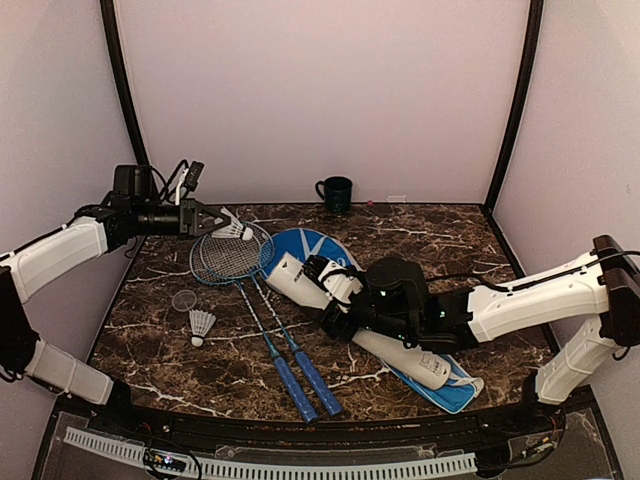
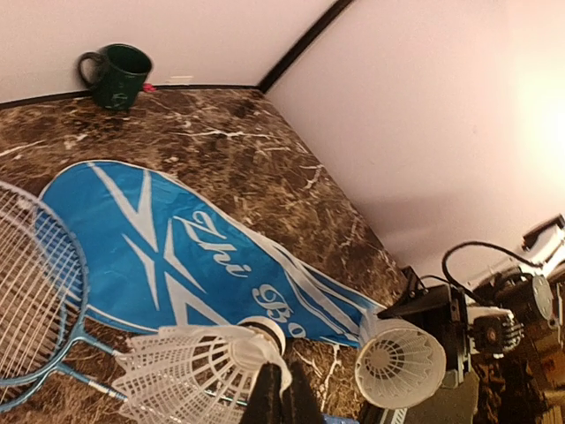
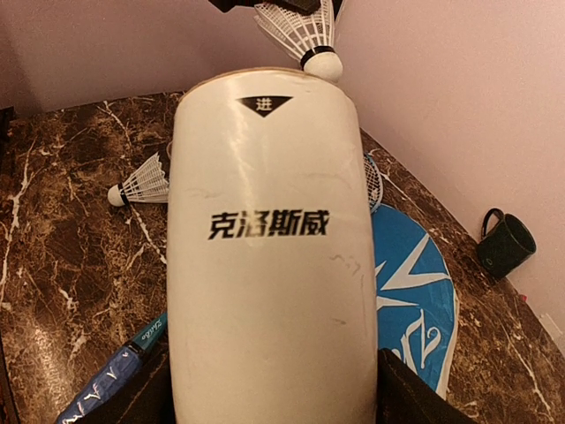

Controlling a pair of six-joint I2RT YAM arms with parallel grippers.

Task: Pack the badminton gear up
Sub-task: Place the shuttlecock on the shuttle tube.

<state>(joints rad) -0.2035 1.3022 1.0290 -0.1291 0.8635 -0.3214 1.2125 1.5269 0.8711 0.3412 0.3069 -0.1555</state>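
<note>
The long white tube (image 1: 296,280) is held slantwise in the air above the blue cover (image 1: 312,246), and its long side runs the same way as the cover's. Its open mouth is pointed at the wide end of the cover, and its closed end is at the narrow end. The tube is gripped around its middle by the right gripper (image 1: 332,298), whose jaws are spread wide, one on each side.

A shuttlecock (image 1: 236,230) is pinched in the left gripper (image 1: 212,226), whose jaws are pressed almost together on it. It is held in the air just past the wide end of the cover, with its round tip pointed at the tube's mouth.

Two blue-handled rackets (image 1: 232,256) are laid left of the cover. Their heads are crossed over each other by its wide end. The other shuttlecock (image 1: 201,324) is laid on its side further left of the cover, near a small clear round thing (image 1: 184,300).

The middle of the tube and much of the cover are hidden under the right arm. In the right wrist view the tube's near end is cut off. In the left wrist view only the finger tips are seen.

The table (image 1: 440,240) is topped with dark brown marble with white veins. A dark green mug (image 1: 335,192) is set at the back, beyond the cover. Pale walls and black corner posts are seen all around.
</note>
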